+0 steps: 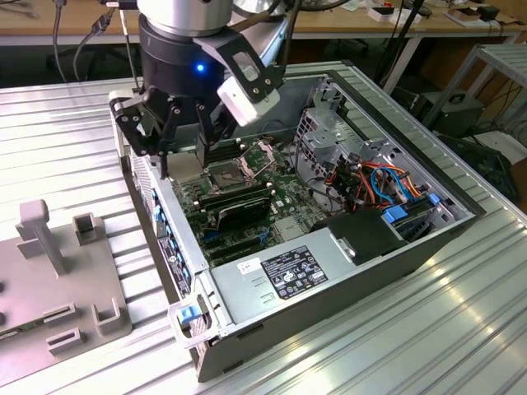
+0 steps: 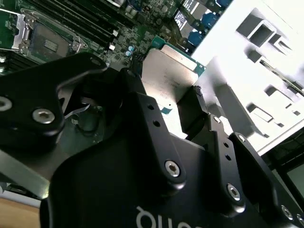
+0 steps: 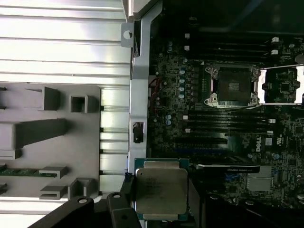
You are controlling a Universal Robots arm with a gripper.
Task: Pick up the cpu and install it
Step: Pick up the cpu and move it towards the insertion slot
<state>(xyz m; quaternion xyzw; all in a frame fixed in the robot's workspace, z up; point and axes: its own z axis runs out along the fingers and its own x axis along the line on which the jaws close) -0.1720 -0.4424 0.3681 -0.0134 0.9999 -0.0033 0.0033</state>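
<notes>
gripper [image 1: 183, 148] clamped on cpu [image 3: 160, 190], pickup done; cpu apart from open motherboard socket [image 3: 232, 86], install left

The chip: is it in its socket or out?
Out. The gripper holds the chip by its edges, away from the socket, which sits empty with its metal frame swung open.

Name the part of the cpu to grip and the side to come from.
Grip the cpu by two opposite thin edges, with the fingers closing in from its sides. It is a thin, flat square, so only the edges offer a pinch, and this leaves the flat faces untouched. The gripper holds it this way in both wrist views.
</notes>
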